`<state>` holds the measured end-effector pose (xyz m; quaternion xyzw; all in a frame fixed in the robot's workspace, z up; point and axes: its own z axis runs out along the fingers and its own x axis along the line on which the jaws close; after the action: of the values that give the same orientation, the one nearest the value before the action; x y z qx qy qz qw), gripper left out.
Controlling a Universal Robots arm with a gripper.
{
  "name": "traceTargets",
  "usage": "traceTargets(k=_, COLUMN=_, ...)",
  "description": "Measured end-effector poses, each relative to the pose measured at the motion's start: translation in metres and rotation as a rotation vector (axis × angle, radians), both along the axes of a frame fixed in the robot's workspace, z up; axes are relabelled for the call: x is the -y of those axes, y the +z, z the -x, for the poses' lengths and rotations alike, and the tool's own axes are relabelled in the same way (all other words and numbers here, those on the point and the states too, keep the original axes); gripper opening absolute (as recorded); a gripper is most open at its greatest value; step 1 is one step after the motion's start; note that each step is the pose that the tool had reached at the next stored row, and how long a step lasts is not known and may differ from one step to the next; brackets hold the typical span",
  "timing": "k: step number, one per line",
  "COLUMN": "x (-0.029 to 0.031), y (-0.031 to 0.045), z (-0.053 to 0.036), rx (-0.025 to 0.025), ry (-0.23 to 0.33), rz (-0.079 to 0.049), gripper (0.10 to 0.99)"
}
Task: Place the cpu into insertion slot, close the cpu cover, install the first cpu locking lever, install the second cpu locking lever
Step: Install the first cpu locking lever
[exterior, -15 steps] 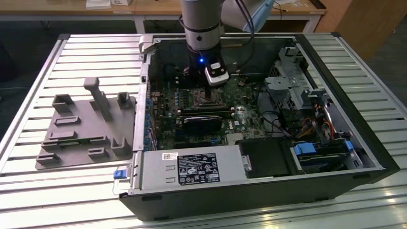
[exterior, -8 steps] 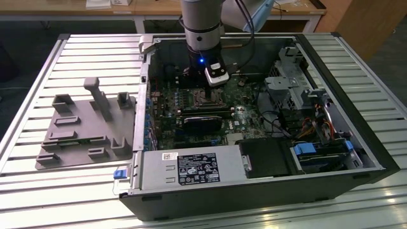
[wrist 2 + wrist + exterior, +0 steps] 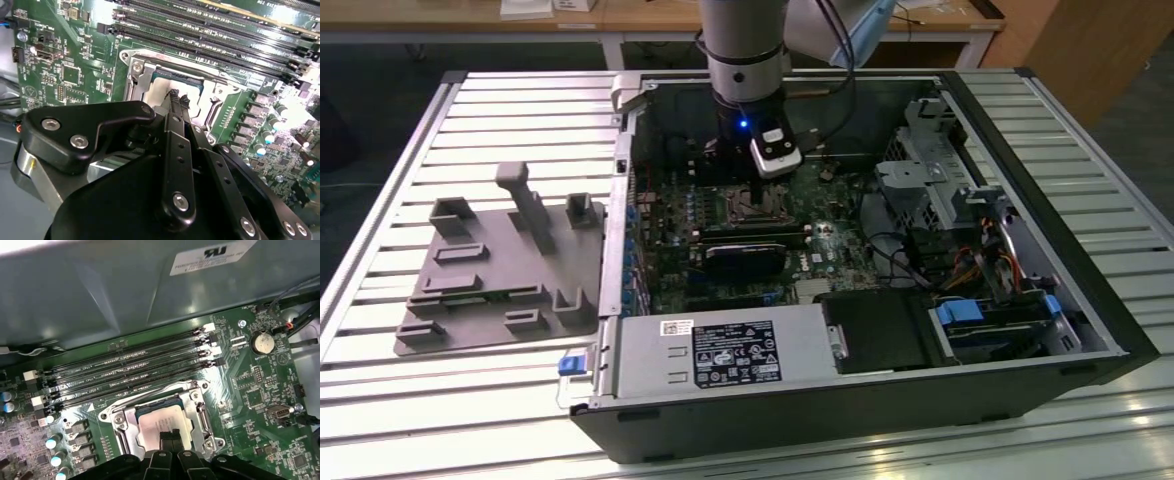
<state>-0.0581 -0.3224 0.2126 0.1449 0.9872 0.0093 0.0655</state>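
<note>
**Gripper down on the seated chip**

Inside the open computer case (image 3: 1067, 330), the gripper (image 3: 171, 436) stands over the insertion slot (image 3: 200, 412), fingers (image 3: 176, 100) drawn narrow, tips together on the cpu (image 3: 162, 422). The chip lies flat in the socket (pale face up), near the long memory slots (image 3: 125, 372). The cpu cover (image 3: 120, 420) frames it.

Pale silver cpu (image 3: 162, 423), green motherboard (image 3: 260, 395)
</note>
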Motion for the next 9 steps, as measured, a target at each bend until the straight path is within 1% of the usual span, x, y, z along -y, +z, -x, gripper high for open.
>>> traceTargets(k=6, x=0.0, y=0.0123, z=0.0, rx=0.0, ry=0.002, rz=0.0, gripper=0.106)
traceTargets(k=9, x=0.0, y=0.0198, z=0.0, rx=0.0, ry=0.002, rz=0.0, gripper=0.106)
